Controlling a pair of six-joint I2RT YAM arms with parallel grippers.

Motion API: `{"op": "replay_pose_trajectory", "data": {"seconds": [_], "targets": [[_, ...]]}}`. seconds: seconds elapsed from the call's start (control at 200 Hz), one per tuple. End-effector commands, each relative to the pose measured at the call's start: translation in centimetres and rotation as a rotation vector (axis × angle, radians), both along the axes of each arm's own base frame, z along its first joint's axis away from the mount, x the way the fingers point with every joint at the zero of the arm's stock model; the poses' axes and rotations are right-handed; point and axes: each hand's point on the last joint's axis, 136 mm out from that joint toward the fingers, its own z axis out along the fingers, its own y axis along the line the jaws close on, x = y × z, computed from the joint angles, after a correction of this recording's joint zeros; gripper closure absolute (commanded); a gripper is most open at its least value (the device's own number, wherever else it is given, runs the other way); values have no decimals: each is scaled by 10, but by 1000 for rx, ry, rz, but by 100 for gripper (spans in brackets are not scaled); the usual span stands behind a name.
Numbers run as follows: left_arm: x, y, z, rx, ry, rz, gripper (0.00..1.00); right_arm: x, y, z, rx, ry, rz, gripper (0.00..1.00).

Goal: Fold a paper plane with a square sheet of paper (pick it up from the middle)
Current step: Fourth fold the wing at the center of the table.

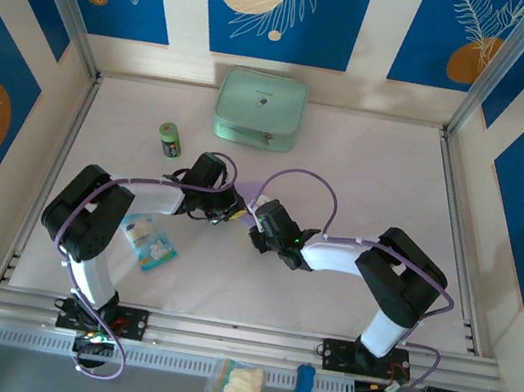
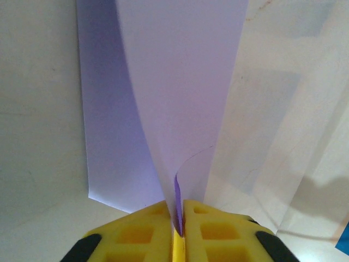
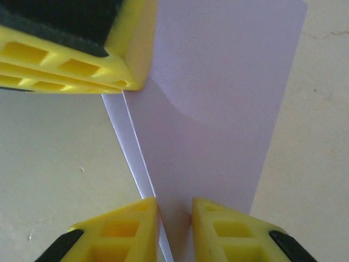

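While the square sheet of paper (image 2: 180, 82) is merely doubled | left end effector (image 2: 178, 226) pinches it | right end effector (image 3: 174, 218) seems ajar | creases remain

square sheet of paper (image 1: 254, 195) centre, pouch (image 1: 260, 108) behind, packet (image 1: 151, 240) left

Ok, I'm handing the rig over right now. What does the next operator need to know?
Left claw: shut on the square sheet of paper, pinching its doubled edge.
Right claw: slightly open, fingers either side of the same sheet, not clamping it.
Paper: held between the two claws, bent over into two layers, with a rounded bend rather than a sharp crease.
Done: sheet picked up and doubled over.
Left: press the crease flat and make the remaining folds; there is no dart shape yet.
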Motion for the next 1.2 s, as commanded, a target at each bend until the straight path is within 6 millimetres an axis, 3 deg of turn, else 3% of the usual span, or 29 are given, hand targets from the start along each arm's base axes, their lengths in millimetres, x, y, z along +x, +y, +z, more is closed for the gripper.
{"op": "replay_pose_trajectory", "data": {"seconds": [0.0,0.215,0.335,0.555,0.695,1.196], "targets": [[2,-1,15,5,-26,2,82,-1,0,-3,4,-7,4,82],[8,27,26,77,-83,54,64,-4,4,-1,90,80,21,90],[6,38,30,101,-131,75,63,-6,5,-1,167,167,21,92],[-3,19,17,11,-139,20,68,-8,7,2,301,298,15,92],[2,3,14,-28,-147,-15,70,-7,6,2,334,329,11,92],[9,-9,-9,-21,-120,-51,70,-4,2,3,365,361,9,92]]}}
